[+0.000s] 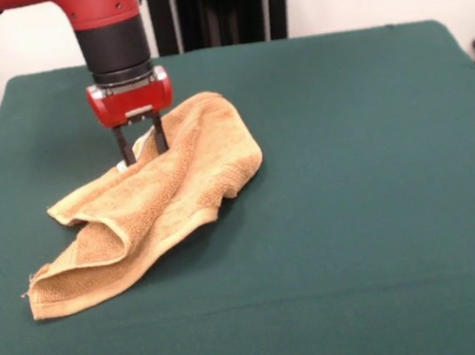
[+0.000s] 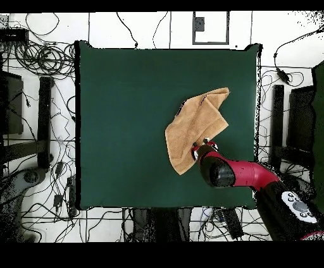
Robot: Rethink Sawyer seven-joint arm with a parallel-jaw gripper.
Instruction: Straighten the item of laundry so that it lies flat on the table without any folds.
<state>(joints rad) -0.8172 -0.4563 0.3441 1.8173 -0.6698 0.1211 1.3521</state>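
no writing readable; the tan-orange terry towel [image 1: 150, 208] lies rumpled and folded over on the green cloth table [image 1: 365, 213], the gripper [image 1: 143, 155] prongs apart, tips down at its far edge

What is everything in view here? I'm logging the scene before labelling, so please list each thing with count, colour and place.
towel: one, tan-orange, crumpled with folds, on the table's left half in the front view.
table: one, dark green cloth, fills most of both views.
cables: many, black, on the floor around the table in the overhead view.
arm: one, red and black, reaching over the table's edge to the towel.
gripper: one, red body with dark fingers, fingers parted, tips down at the towel's far edge.
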